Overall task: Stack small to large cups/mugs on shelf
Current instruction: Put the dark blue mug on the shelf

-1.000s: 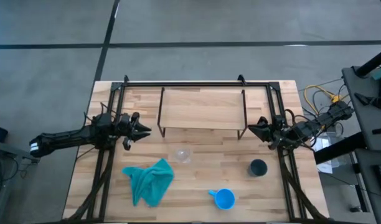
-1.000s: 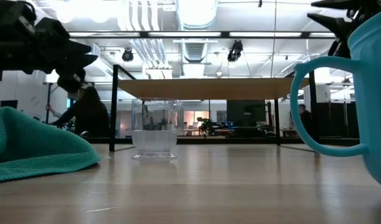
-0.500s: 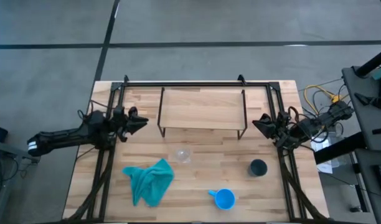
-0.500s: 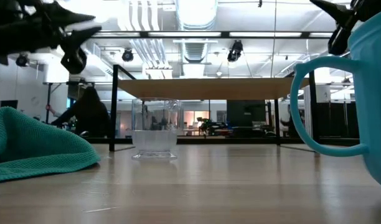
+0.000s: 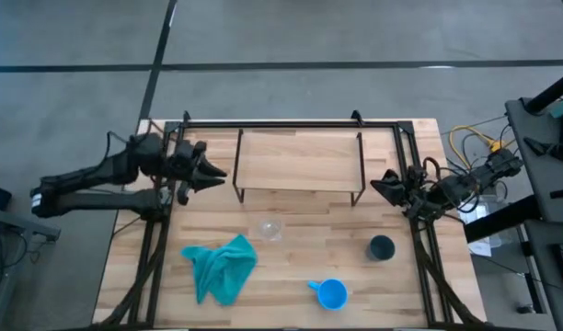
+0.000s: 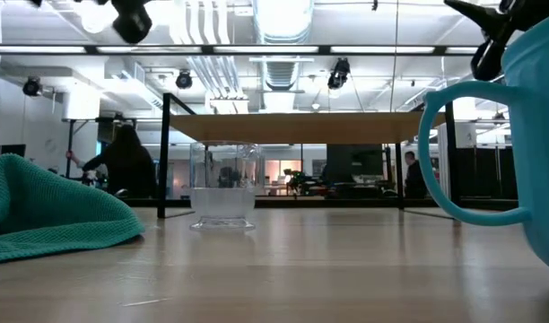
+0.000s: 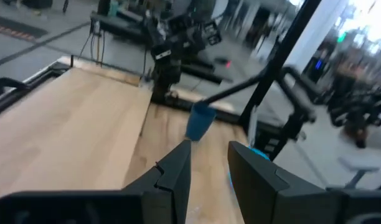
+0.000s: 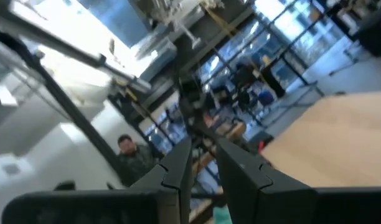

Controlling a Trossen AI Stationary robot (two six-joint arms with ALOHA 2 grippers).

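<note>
The small clear cup (image 5: 270, 228) (image 6: 222, 187) stands upright on the table in front of the shelf (image 5: 300, 161) (image 6: 301, 127). Upright near the table's right side is the dark navy cup (image 5: 382, 247) (image 7: 202, 121). The bright blue mug (image 5: 332, 294) (image 6: 517, 135) stands by the near edge. My left gripper (image 5: 222, 173) (image 7: 210, 146) is open and raised off the shelf's left end. Beside the shelf's right legs, my right gripper (image 5: 373, 188) (image 8: 203, 142) hangs open above the table. Neither touches anything.
A crumpled teal cloth (image 5: 222, 265) (image 6: 50, 211) lies on the table's near left part. Black frame rails (image 5: 291, 123) run along the far edge and down both sides. Cables (image 5: 470, 142) lie off the right edge. People show in the room beyond the table.
My left gripper has risen well above the table and moved a little toward the far edge and the shelf's left end; in the low view it has climbed almost out of the top. The cups, mug and cloth have stayed where they were.
</note>
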